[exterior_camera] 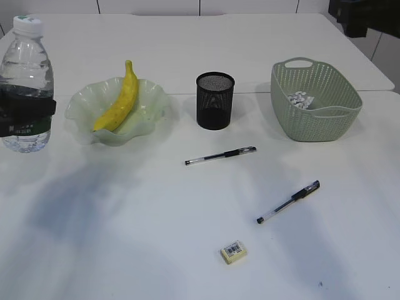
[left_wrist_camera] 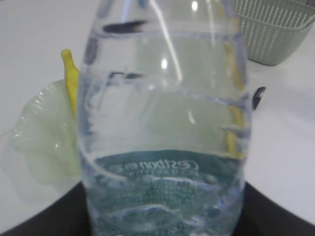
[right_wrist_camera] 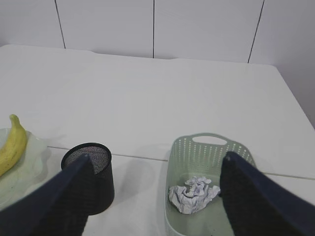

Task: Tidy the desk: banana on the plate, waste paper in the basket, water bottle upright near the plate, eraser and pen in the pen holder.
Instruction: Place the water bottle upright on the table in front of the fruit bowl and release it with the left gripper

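The water bottle (exterior_camera: pixel 25 69) is held upright in the air above the far left of the desk (exterior_camera: pixel 125 212), just left of the plate (exterior_camera: pixel 150 100). My left gripper (exterior_camera: pixel 25 115) is shut on its green label; the bottle (left_wrist_camera: pixel 162 98) fills the left wrist view. The banana (exterior_camera: pixel 120 100) lies on the plate. The waste paper (exterior_camera: pixel 302 99) lies in the basket (exterior_camera: pixel 331 115), also in the right wrist view (right_wrist_camera: pixel 193 192). Two pens (exterior_camera: pixel 220 155) (exterior_camera: pixel 289 202) and the eraser (exterior_camera: pixel 232 252) lie on the desk. The pen holder (exterior_camera: pixel 215 100) stands mid-desk. My right gripper (right_wrist_camera: pixel 155 158) is open and empty, high above holder and basket.
The right arm shows as a dark shape (exterior_camera: pixel 362 15) at the top right corner. A seam between two tabletops (exterior_camera: pixel 250 94) runs behind the holder. White wall panels stand behind the desk.
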Robot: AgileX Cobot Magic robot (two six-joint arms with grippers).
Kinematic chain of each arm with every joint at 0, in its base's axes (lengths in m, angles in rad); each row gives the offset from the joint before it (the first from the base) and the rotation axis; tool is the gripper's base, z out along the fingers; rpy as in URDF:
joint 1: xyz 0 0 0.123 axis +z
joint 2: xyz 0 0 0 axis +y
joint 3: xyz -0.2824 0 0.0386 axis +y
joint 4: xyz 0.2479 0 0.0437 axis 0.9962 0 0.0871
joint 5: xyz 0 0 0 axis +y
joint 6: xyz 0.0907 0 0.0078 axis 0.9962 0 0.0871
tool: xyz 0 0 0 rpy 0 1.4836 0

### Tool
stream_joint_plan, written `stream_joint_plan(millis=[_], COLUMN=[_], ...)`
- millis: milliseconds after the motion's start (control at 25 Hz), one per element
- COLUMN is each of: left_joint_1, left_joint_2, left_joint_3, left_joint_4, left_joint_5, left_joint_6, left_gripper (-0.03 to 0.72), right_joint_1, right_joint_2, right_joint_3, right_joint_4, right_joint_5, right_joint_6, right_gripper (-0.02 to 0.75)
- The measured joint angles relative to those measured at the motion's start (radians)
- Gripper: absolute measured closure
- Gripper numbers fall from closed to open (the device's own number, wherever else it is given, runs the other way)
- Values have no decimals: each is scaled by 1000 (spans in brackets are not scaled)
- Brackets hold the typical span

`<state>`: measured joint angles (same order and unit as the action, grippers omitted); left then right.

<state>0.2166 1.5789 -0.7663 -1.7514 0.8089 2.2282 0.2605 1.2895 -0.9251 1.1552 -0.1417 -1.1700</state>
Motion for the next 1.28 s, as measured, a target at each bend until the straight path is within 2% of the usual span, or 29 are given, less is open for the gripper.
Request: stream_joint_plan(millis=[200, 480, 840, 1280], left_joint_1=[0, 0, 0, 0], left_joint_2=[9, 138, 194, 273], left_joint_3=[0, 0, 0, 0], left_joint_4=[0, 0, 0, -5], left_joint_5=[83, 284, 290, 295], left_joint_6=[145, 244, 354, 418], left_gripper=[305, 305, 305, 305], right_joint_1=[0, 0, 0, 0], right_joint_2=[0, 0, 0, 0], right_joint_3=[0, 0, 0, 0], right_joint_4=[0, 0, 0, 0], right_joint_5=[0, 0, -2, -4], right_joint_6=[0, 0, -2, -2], right_gripper=[151, 152, 151, 151])
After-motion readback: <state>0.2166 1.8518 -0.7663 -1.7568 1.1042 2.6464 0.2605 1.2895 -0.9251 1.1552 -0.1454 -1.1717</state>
